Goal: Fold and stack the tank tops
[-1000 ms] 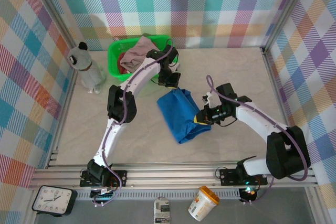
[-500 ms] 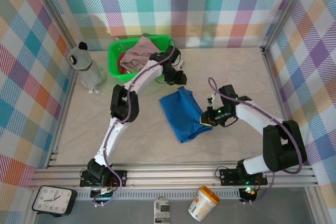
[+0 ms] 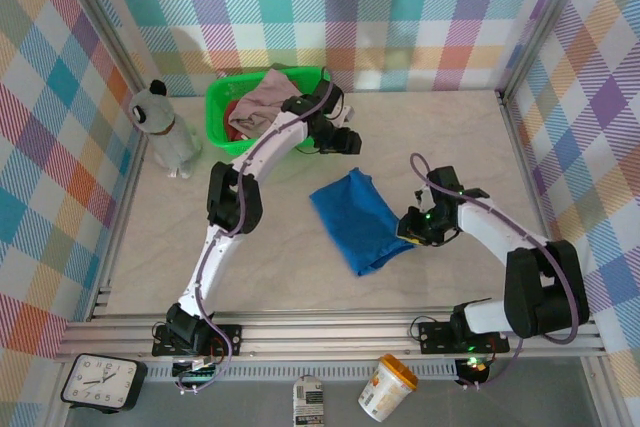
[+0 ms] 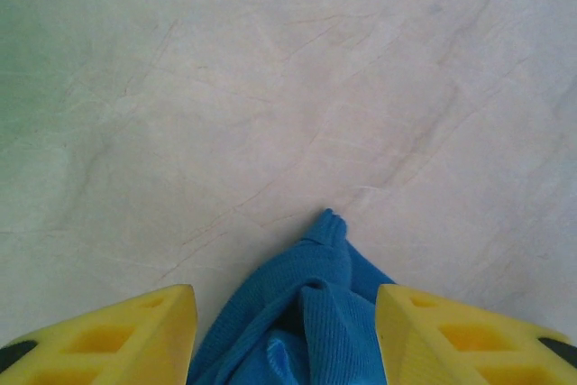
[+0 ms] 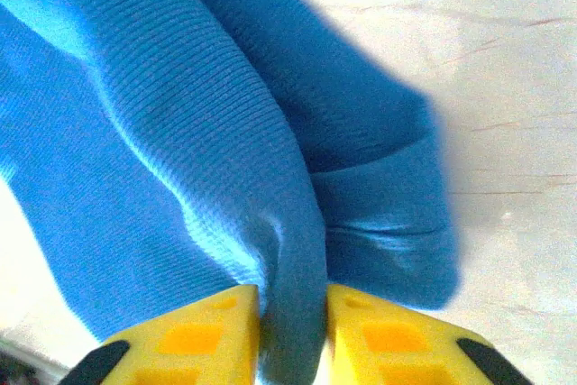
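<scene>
Top external view: a green plastic basket (image 3: 222,97) sits at the far left of the pale marble-patterned table (image 3: 300,277). It holds 2 garments. A crumpled dusty mauve-pink tank top (image 3: 265,99) lies on top, and a dark red tank top (image 3: 231,110) shows at its left edge beneath it. The royal blue tank top (image 3: 362,219) lies folded on the table near the middle, well apart from the basket. The left arm reaches far forward with its elbow bent, and the left gripper (image 3: 350,139) is just beside the basket's right corner, above the far end of the royal blue tank top. The right arm bends inward from the right, and the right gripper (image 3: 408,232) is at the royal blue tank top's right edge. A white tub with an orange lid (image 3: 387,387) stands in front of the rail, lid on.

Left wrist view: the left gripper (image 4: 284,317) has its 2 yellow fingers (image 4: 135,335) spread wide. The pointed far corner of the royal blue tank top (image 4: 311,313) lies on the table between them, and neither finger touches it.

Right wrist view: the right gripper (image 5: 293,317) has its yellow fingers (image 5: 198,335) only a narrow gap apart. A raised ridge of the royal blue tank top (image 5: 225,132), ribbed knit, fills that gap and touches both fingers. The rest of the cloth spreads away in 2 layers over the table.
</scene>
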Controlling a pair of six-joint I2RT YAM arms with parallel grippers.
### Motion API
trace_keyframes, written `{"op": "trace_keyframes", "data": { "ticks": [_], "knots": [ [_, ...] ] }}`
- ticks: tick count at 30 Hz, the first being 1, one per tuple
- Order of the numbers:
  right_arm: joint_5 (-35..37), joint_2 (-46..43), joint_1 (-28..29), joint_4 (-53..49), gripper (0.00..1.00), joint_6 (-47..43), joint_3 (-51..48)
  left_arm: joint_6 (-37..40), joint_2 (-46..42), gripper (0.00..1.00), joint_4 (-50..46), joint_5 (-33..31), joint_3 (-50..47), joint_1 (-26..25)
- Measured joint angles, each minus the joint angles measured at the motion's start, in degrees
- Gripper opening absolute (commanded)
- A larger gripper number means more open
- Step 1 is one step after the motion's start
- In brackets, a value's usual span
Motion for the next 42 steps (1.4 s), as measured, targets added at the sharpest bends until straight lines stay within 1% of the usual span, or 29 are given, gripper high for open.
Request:
{"op": "trace_keyframes", "data": {
  "ticks": [2, 5, 8, 11, 14, 15, 19, 21, 24, 29, 36, 39, 42],
  "knots": [
    [2.8, -1.7, -0.9, -0.3, 0.29, 0.7, -0.3, 0.5, -1.6, 0.55, -0.2, -0.2, -0.2, -0.3],
    [5.8, -4.0, -2.2, -0.8, 0.28, 0.9, -0.5, 1.3, -5.2, 0.55, -0.2, -1.4, -4.3, -1.0],
    [5.8, -5.6, -2.5, -1.0, 0.29, 0.0, -0.5, 2.2, -8.4, 0.55, -0.2, -2.7, -10.3, -2.1],
    [4.3, -8.3, -1.4, -0.7, 0.30, -0.8, -0.4, 2.6, -9.4, 0.55, -0.2, -3.9, -15.7, -2.6],
    [1.1, -9.6, 1.9, 1.5, 0.30, -0.5, -0.2, 3.0, -9.4, 0.55, 0.0, -4.6, -20.9, -2.9],
    [0.2, -9.0, 3.8, 2.8, 0.30, 0.0, -0.2, 3.0, -9.4, 0.54, -0.1, -4.8, -22.3, -2.9],
    [-1.2, -3.8, 10.8, 6.0, 0.29, 1.8, 0.1, 3.0, -9.4, 0.54, -0.1, -5.0, -23.8, -2.9],
    [-1.1, -1.3, 11.8, 6.2, 0.28, 2.8, 0.0, 3.0, -9.3, 0.54, 0.3, -4.9, -23.6, -2.8],
    [1.3, 1.4, 11.8, 6.1, 0.27, 3.6, -0.3, 3.0, -7.8, 0.54, 0.3, -4.9, -21.9, -2.9],
    [6.4, 3.2, 11.2, 5.1, 0.26, 3.8, -2.3, 3.0, -4.4, 0.54, 0.0, -4.8, -19.3, -2.9],
    [9.5, 4.7, 6.2, 3.8, 0.27, 3.0, -2.0, 2.3, -3.6, 0.51, -1.5, -4.4, -19.4, -2.9],
    [10.8, 6.6, 4.8, 3.0, 0.28, 2.1, 0.2, 1.6, -4.2, 0.51, -1.1, -3.9, -22.4, -2.9],
    [10.7, 10.2, 3.4, 2.4, 0.29, 0.7, 3.7, -0.3, -7.2, 0.51, 0.7, -2.9, -26.9, -2.9]
  ]
}}
